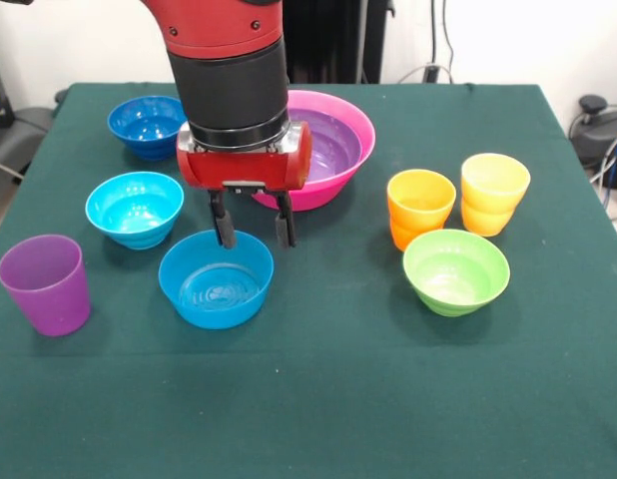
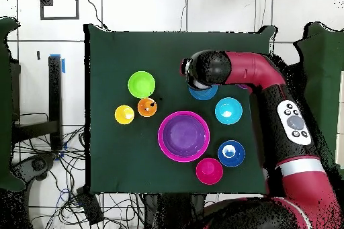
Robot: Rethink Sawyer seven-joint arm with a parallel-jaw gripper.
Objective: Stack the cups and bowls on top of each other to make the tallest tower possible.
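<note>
My gripper [image 1: 254,228] is open and empty, pointing down over the far rim of the mid blue bowl [image 1: 216,281]. One finger [image 1: 222,225] is over the bowl and the other sits just outside its right edge. The large purple bowl [image 1: 334,150] is nested in the hot-pink bowl [image 1: 364,132] just behind the gripper. The cyan bowl [image 1: 135,208], dark blue bowl [image 1: 147,125] and purple cup [image 1: 46,284] stand to the left. The orange cup [image 1: 420,207], yellow cup [image 1: 494,192] and lime green bowl [image 1: 456,269] stand to the right. The small red-pink bowl [image 2: 209,170] shows only in the overhead view.
The dark green table [image 1: 338,389] carries all the pieces. In the overhead view my arm [image 2: 255,72] covers the mid blue bowl [image 2: 202,93] in part and hides the purple cup. Cables lie on the floor past the table's edges.
</note>
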